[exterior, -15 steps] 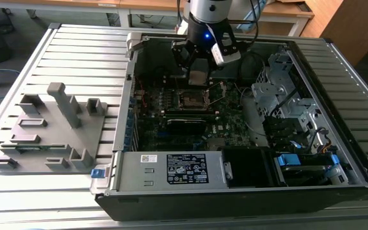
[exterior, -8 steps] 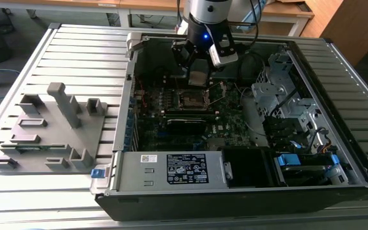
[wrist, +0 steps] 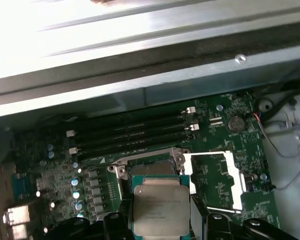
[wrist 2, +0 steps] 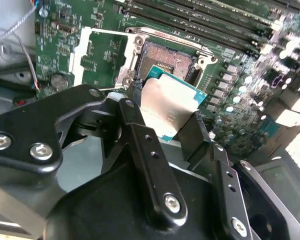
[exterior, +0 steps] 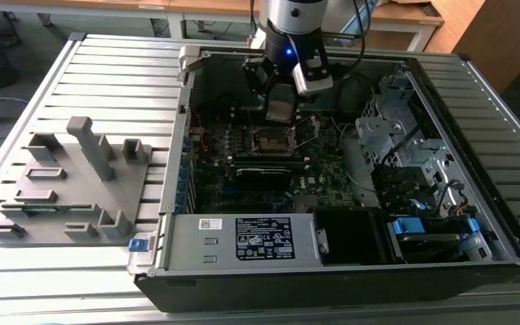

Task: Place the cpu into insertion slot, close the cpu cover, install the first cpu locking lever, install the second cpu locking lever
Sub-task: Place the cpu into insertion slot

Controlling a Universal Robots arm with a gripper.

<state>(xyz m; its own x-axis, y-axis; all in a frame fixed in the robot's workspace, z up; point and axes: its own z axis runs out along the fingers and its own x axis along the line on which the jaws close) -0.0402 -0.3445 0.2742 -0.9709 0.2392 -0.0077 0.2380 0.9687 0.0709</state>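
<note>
Close above the insertion slot (wrist 2: 166,61), in the second wrist view, the gripper (wrist 2: 166,111) clamps the cpu (wrist 2: 162,100).

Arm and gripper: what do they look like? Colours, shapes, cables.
The arm is a silver-grey cylinder with a black band and a small lit blue light. Black cables hang beside it. The gripper is matte black, with flat jointed linkage fingers fastened by silver hex-socket screws.
</note>
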